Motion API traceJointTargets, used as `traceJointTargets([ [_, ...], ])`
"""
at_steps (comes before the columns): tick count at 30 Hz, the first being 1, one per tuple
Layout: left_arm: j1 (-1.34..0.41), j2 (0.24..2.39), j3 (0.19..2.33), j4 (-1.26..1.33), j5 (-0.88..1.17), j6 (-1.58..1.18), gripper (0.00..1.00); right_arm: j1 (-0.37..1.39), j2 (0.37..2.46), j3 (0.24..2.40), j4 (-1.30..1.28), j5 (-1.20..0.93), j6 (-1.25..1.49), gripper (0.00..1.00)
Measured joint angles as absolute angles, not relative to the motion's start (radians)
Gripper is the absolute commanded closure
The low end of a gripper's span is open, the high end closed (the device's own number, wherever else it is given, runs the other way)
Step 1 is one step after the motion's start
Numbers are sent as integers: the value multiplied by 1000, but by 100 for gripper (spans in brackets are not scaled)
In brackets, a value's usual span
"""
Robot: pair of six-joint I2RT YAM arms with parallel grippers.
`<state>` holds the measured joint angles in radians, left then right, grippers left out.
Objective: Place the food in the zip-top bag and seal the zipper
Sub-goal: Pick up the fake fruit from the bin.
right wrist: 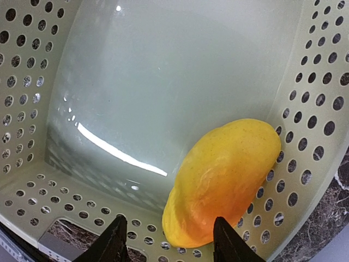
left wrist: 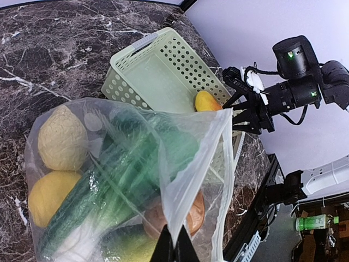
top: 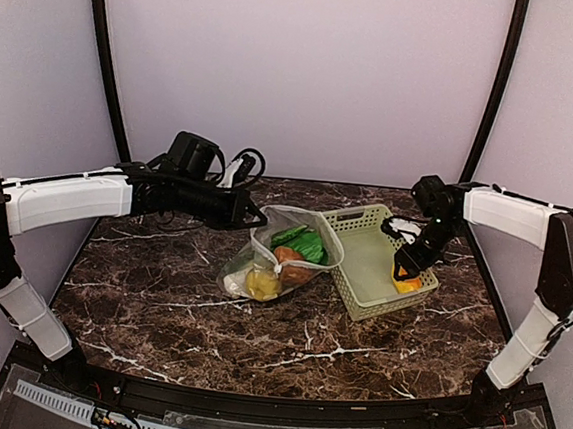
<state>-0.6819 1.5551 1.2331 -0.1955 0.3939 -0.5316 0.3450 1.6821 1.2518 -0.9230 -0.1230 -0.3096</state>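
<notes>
Fingertips of the left gripper are pressed together, and between them they clamp the mouth edge of the zip-top bag, one clear flexible plastic pouch. We see two grippers in all. The right gripper has its two dark fingers clearly apart, and they hold nothing. The lower end of a yellow-orange rounded toy fruit lies between them, with a gap on one side; on the other side we cannot tell if the finger touches it.

We count one light green perforated plastic basket, standing on the dark brown marble table just beside the bag. This one fruit lies inside it, against the wall in a corner.

The bag lies on the table between the two arms, its mouth open. Through the film we count six pieces of food: one pale round piece, one yellow round piece, one long dark green cucumber, one long green leafy cabbage with white stem, one brown-orange piece and one yellow-green piece. They overlap, so the count is not fully sure.
</notes>
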Motion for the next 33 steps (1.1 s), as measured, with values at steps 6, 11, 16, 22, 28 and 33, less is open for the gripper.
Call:
traceJointTargets([
  [6,-682,1559,1233,-196,403,-536,99,344,1692,1253,-921,-91,-310,49],
  [11,-682,1559,1233,-196,403,-535,99,344,1723,1253,-910,-58,-315,49],
  [16,-682,1559,1229,-196,406,-536,99,344,1750,1253,-898,-28,-316,49],
  [22,-682,1559,1228,-196,410,-535,99,344,1788,1267,-880,-56,-320,51],
  [28,-682,1559,1214,-192,411,-537,99,344,1794,1279,-867,-99,-321,50],
  [33,-682,1559,1201,-191,412,-545,99,344,1802,1279,-864,-136,-324,49],
])
